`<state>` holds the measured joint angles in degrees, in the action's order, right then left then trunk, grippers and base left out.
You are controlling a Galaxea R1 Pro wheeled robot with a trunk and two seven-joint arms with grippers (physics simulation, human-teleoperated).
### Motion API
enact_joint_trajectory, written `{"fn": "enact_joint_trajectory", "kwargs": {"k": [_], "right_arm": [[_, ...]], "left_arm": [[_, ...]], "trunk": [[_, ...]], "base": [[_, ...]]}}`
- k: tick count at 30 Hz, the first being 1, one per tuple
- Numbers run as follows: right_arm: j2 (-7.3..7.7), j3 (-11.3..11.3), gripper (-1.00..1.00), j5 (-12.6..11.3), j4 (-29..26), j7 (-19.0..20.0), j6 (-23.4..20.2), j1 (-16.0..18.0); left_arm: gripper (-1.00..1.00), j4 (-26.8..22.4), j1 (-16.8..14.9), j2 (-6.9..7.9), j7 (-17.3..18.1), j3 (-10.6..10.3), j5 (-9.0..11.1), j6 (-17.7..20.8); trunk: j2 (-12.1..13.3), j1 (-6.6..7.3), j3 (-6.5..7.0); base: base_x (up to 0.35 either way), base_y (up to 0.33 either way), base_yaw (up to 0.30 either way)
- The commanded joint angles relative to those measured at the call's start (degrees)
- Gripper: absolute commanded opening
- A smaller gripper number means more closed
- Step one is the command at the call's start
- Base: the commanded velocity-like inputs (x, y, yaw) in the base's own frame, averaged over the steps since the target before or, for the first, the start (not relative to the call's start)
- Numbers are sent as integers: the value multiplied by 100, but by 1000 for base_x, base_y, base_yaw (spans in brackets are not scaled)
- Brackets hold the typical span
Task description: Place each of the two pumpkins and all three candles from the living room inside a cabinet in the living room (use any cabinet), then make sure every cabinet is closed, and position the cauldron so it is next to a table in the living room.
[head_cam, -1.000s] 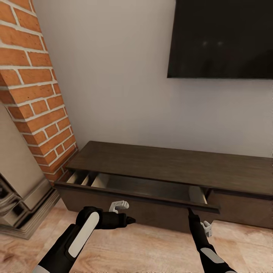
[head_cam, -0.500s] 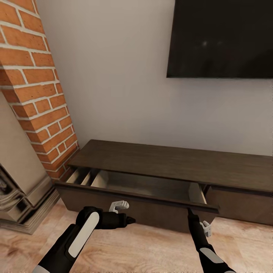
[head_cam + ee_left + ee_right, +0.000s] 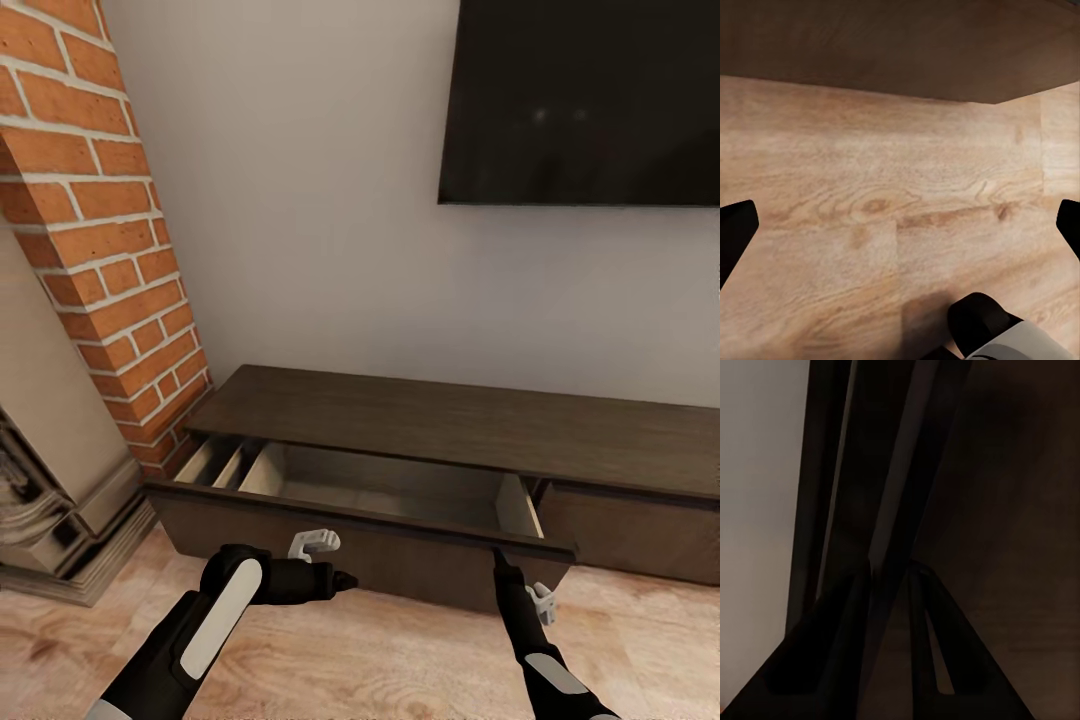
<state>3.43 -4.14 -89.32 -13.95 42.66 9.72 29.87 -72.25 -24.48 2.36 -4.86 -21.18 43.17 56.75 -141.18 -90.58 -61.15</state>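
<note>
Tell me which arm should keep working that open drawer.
Right, probably. Its pincer sits at the drawer front's right end, fingers astride the edge in the right wrist view. The left pincer hangs open, lower, over bare floor.

I see a red brick chimney column (image 3: 95, 230) rising at my left, with a carved stone fireplace surround (image 3: 45, 480) at its foot. A black TV (image 3: 585, 100) hangs on the pale grey wall (image 3: 310, 220) up at my right. Light wood plank floor (image 3: 400, 650) runs below.
</note>
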Motion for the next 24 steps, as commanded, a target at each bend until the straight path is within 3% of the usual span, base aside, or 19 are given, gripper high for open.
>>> {"fn": "enact_joint_trajectory", "kwargs": {"k": [1,24], "right_arm": [[106,177,-100,-156,15,48,-5,1],[106,177,-100,-156,15,49,-5,1]], "left_arm": [[100,-8,-3,4,-53,-9,54,12],[100,-8,-3,5,-54,-9,58,12]], "trunk": [[-2,2,-6],[-2,2,-6]], "base": [[-74,0,0],[-34,0,0]]}}
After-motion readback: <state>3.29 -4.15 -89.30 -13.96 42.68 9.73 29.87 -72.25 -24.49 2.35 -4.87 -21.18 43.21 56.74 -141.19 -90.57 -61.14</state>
